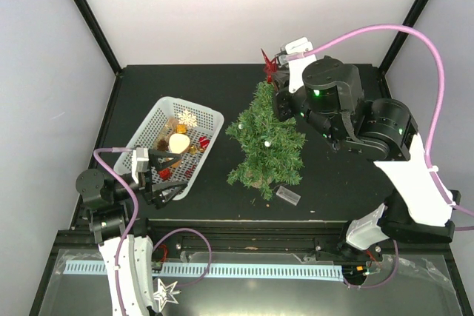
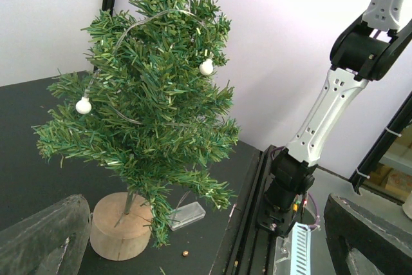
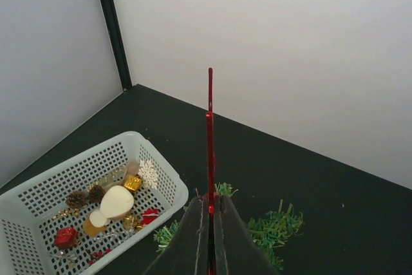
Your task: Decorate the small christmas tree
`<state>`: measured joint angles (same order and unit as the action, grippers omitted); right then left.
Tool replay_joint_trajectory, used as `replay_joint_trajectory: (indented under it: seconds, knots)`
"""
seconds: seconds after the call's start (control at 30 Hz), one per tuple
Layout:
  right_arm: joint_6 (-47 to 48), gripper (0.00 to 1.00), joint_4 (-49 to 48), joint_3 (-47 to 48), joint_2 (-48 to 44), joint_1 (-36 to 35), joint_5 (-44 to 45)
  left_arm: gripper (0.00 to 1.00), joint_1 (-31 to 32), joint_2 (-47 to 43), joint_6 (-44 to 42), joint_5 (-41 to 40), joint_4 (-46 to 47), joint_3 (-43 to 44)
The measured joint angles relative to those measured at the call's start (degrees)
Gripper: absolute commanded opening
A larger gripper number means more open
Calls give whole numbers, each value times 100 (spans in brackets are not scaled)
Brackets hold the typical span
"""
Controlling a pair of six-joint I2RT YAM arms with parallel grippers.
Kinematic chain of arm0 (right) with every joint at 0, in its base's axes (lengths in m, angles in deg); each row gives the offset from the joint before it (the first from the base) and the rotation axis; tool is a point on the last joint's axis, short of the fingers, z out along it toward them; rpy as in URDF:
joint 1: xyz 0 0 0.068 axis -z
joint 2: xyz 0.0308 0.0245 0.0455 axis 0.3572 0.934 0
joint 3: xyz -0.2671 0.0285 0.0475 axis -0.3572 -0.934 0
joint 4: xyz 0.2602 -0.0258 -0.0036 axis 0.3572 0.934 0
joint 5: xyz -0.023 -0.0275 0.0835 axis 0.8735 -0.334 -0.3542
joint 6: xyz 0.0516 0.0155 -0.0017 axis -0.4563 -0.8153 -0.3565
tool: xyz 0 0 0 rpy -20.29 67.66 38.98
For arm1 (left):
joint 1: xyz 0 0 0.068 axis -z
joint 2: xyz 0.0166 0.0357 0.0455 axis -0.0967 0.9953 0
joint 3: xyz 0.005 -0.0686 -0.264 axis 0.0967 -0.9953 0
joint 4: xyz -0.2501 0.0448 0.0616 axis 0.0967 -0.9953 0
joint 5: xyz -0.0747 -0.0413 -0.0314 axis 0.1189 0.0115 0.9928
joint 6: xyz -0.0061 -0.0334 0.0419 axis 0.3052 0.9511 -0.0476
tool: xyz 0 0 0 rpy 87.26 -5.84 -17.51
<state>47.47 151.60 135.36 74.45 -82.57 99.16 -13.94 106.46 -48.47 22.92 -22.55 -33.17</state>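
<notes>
Black worktop (image 1: 222, 83) | small christmas tree (image 1: 266, 142) centre, white basket (image 1: 159, 112) at its 9 o'clock | right end effector (image 3: 210, 203) pinching red star ornament (image 3: 210, 133) (12 o'clock of tree) | left end effector (image 1: 181, 174) wide, by basket

The left arm (image 1: 127, 268) stands up from its base at the near left, elbow folded low and forearm turned toward the right; the left claw (image 1: 175, 177) gapes fully wide, its dark fingers (image 2: 45, 239) sitting at the two bottom corners of the wrist view with nothing gripped between them. The right arm (image 1: 418, 183) slants up and forward from the near right, then bends leftward; its wrist (image 1: 329, 90) is held high. The right claw (image 3: 211, 214) is pressed together, pinching a thin red ornament (image 3: 209, 133) that stands edge-on above the tips.
</notes>
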Motion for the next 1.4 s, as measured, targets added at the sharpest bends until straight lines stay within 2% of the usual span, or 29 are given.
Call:
replay_joint_trajectory:
  seconds: [0.9,1.3,1.4]
  knots:
    - [-4,2,76,39,105,0,-74,98,0,0,-2,0,2,0]
    - [-26,7,74,39,164,0,-83,98,0,0,-2,0,11,-28]
    - [-33,11,107,39,164,0,-81,98,0,0,-2,-2,11,-28]
